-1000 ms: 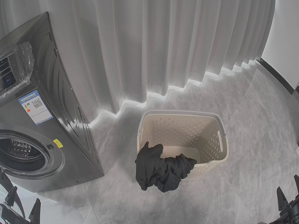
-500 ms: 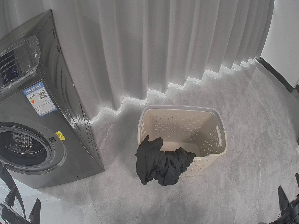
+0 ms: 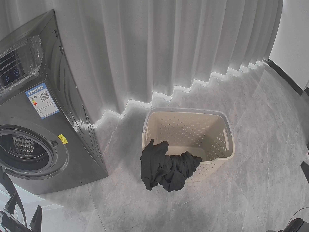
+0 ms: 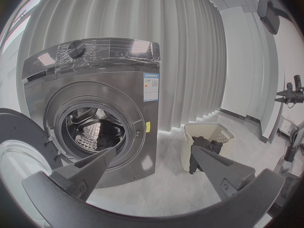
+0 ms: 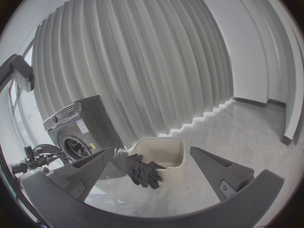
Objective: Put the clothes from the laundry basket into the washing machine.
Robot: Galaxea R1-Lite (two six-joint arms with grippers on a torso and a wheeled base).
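Observation:
A cream laundry basket [image 3: 222,123] stands on the floor near the curtain, with a black garment [image 3: 167,169] draped over its near rim and hanging outside. The grey washing machine [image 3: 42,120] is to its left, round door [image 4: 22,143] swung open, and dark clothes [image 4: 106,136] lie in the drum. My left gripper [image 3: 24,210] is low in front of the machine, open and empty [image 4: 152,157]. My right gripper [image 5: 152,157] is open and empty, held well back from the basket [image 5: 171,152] and the black garment [image 5: 142,171].
A white pleated curtain [image 3: 167,42] hangs behind the basket and machine. Grey tiled floor [image 3: 251,184] lies open to the right and in front of the basket. A white wall with dark skirting [image 3: 286,78] runs along the far right.
The head camera has shifted slightly. The right gripper's fingers, earlier at the head view's lower right edge, have left that spot. The basket and garment have not moved.

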